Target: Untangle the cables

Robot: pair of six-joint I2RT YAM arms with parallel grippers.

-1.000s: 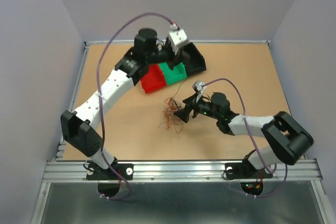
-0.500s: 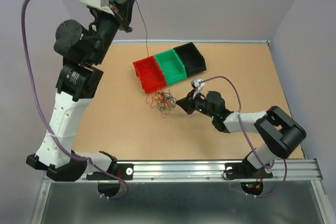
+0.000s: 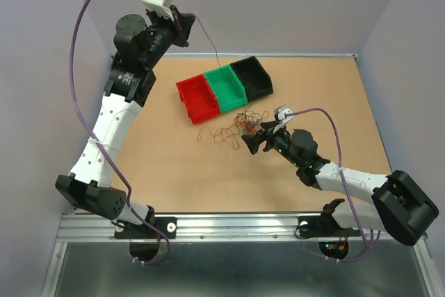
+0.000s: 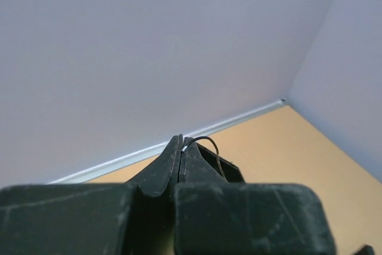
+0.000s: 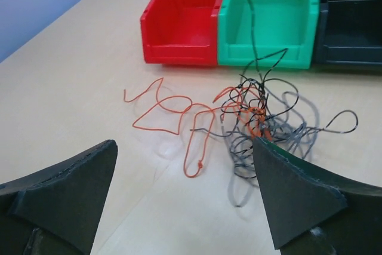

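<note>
The step in hand looks like drawing one strand clear of the knot. The left gripper (image 3: 188, 27), raised high above the far-left corner of the tan wooden table (image 3: 167, 165), is clenched on the end of a thin dark wire (image 3: 209, 41). That wire slants down past the green plastic bin (image 3: 227, 87) into the loose tangle of curly red, orange and dark wires (image 5: 253, 117), which lies on the table just in front of that bin. The right gripper (image 3: 252, 142) sits low beside the tangle with its jaws spread wide, grasping nothing. Next, I judge, it needs to pin or pinch the bundle so the lifted wire slides free rather than dragging the rest along.
</note>
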